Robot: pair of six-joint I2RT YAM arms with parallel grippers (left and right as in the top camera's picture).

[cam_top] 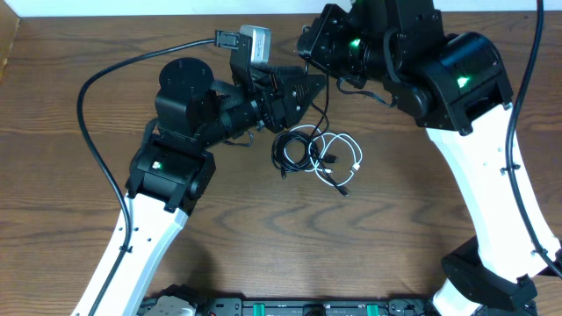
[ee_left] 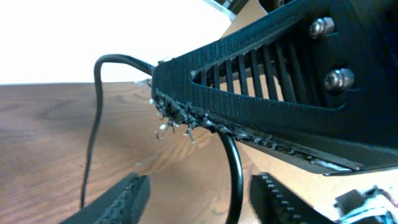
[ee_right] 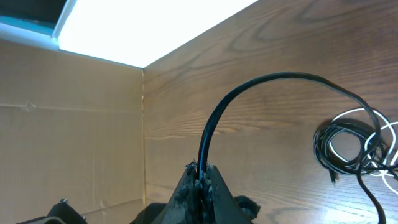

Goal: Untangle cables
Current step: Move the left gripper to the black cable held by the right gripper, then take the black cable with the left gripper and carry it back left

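The right hand is closed tight on a black cable, pinched at the very tips of its fingers. From there the cable rises, arcs over and drops to the bundle lying on the bench

The left hand is partly open. Its two fingers stand either side of a black strand that runs down between them from under the right hand. There is a gap on each side, so the fingers do not press it. Whether this strand is the same cable that the right hand pinches cannot be told

In the overhead view the two hands sit close together at the far middle of the bench, the left one just on the near side of the right. The bundle lies near them on the wood, with black loops on its left and the white cable looped on its right. The two overlap in the middle, tangled together
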